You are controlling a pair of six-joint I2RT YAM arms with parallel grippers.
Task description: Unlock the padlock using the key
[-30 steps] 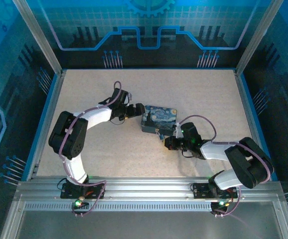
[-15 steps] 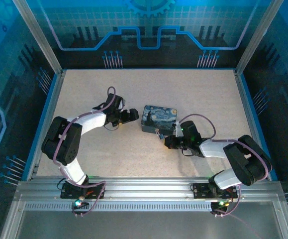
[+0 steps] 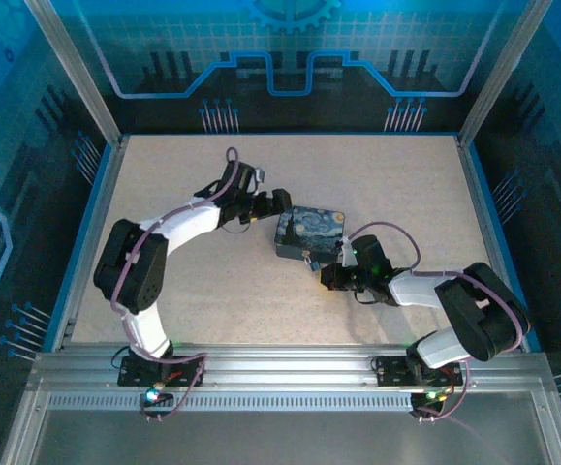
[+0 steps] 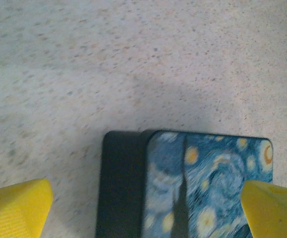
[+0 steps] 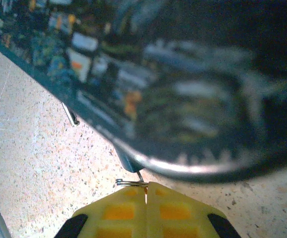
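The padlock [image 5: 129, 162] is a small dark bluish wedge hanging at the near edge of the starry-print tin [image 3: 309, 231]. In the top view the padlock [image 3: 308, 258] is a speck at the tin's front. A thin silvery key [image 5: 141, 177] with a wire ring runs from the padlock's underside into my right gripper [image 5: 146, 188]. That gripper is shut on the key, and in the top view it [image 3: 325, 278] sits just in front of the tin. My left gripper [image 3: 280, 200] stands wide open at the tin's far left corner. Its yellow fingertips [image 4: 17, 208] flank the tin's end [image 4: 183, 188].
The tin rests near the middle of the speckled beige table [image 3: 212, 291]. Metal rails [image 3: 96, 213] border the table on the left and right, and blue panels wall the back. A thin silvery strip [image 5: 71, 114] sticks out under the tin's edge.
The left gripper pulled back from the tin's left end, then came forward again, higher and further right at its far corner. The right gripper and key have stayed put.
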